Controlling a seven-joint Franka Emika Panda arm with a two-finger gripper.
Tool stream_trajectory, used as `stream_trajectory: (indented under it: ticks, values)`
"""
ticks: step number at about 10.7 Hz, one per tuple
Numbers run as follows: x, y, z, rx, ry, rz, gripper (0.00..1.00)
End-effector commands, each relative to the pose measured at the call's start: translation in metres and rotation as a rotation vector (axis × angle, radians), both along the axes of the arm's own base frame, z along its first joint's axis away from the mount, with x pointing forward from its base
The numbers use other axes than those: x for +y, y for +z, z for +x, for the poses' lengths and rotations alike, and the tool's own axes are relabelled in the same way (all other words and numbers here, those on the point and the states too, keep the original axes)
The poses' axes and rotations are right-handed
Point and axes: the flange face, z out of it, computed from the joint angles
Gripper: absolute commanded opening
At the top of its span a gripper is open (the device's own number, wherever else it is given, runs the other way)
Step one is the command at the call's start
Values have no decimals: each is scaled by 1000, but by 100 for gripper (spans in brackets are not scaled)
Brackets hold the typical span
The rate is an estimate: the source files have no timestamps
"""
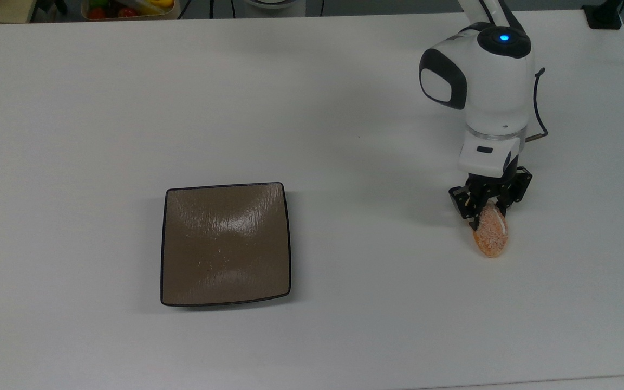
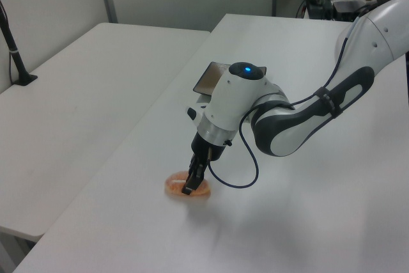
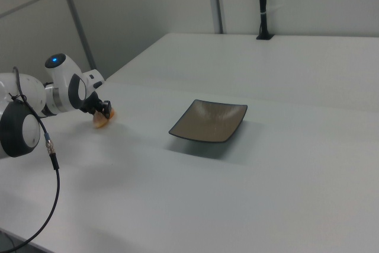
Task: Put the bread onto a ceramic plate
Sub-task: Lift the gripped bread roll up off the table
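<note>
Bread is pinched around its middle by the gripper, jaws closed in on the roll's middle, while the rest of it pokes out toward the top view's bottom edge and seems to sit on the white table; in the left view it looks flat against the surface under the fingers, so I'd say the grasp is just made and the lift hasn't started.

Though the hold is near the middle and not on the end, my guess is the roll could still droop or swivel once it's off the table; so lift straight up and slow first, check it hangs steady, and only then travel; a soft crumbly thing like this probably doesn't need more squeeze, just less jerk.

The ceramic plate is well apart, off toward the top view's left, nothing in between but bare table; carry it high enough to pass the black rim, stop over the plate's centre, come down until the roll touches the glaze, then let go; dropping from height might make it roll off.
</note>
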Motion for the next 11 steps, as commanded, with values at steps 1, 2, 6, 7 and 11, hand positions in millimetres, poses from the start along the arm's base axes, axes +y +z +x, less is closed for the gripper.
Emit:
stream_trajectory:
  ticks: [1,2,6,7,11]
  values:
    - [3,-1,1,-24,-8,0,25]
    - [3,1,1,-26,-8,1,16]
    - [-6,45,-4,-41,-19,19,12]
    - [-16,60,-5,-31,-33,12,12]
    - [-70,148,-17,14,-98,-19,13]
